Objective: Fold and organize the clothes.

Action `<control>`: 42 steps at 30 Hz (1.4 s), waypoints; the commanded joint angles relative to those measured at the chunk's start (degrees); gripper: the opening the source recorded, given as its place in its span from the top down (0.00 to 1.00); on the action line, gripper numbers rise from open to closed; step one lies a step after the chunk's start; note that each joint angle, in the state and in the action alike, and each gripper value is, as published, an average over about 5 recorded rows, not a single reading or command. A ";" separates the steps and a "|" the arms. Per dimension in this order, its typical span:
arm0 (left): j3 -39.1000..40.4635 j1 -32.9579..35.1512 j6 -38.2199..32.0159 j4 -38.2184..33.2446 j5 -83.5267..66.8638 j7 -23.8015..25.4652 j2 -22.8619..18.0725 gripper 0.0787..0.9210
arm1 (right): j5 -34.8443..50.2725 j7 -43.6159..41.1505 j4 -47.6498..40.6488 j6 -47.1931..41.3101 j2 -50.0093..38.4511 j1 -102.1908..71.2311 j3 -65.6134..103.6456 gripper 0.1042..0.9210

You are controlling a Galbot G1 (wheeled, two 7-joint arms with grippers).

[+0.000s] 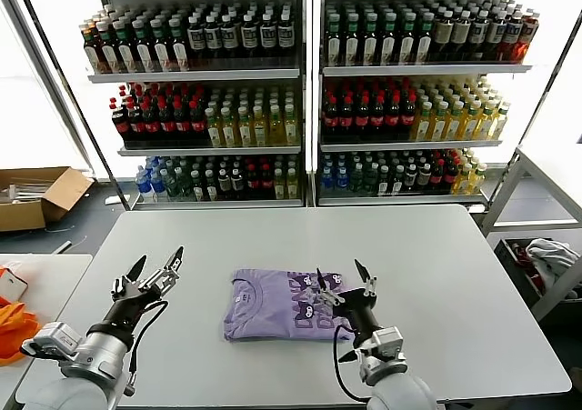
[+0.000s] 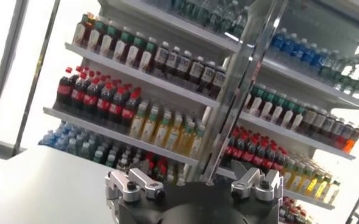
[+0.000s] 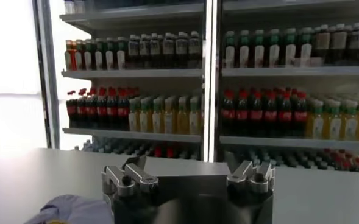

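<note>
Right gripper (image 1: 345, 278), jaws spread wide and empty, is raised over the right part of the folded lavender T-shirt (image 1: 273, 305), dark print facing up. The shirt lies near the middle of the white table (image 1: 436, 265). Left gripper (image 1: 157, 265), jaws likewise apart, hovers well left of the shirt. Shelves of bottled drinks (image 1: 300, 110) stand behind the table.

Bright daylight floods in from behind the shelves (image 1: 305, 92), windows blown white; the table (image 1: 455, 274) glows evenly, shadows soft, and wrist views blur the bottles (image 2: 100, 100).
</note>
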 commanded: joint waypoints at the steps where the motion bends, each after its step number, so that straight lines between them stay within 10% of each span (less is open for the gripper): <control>1: -1.84 1.42 -1.02 -1.66 5.48 4.40 -0.70 0.12 | 0.05 -7.54 9.75 5.31 -0.51 -15.49 15.22 0.12; 42: -11.21 5.44 -4.02 -0.23 10.93 14.97 -4.36 0.12 | -1.01 -10.35 9.93 7.10 2.45 -18.93 20.90 0.12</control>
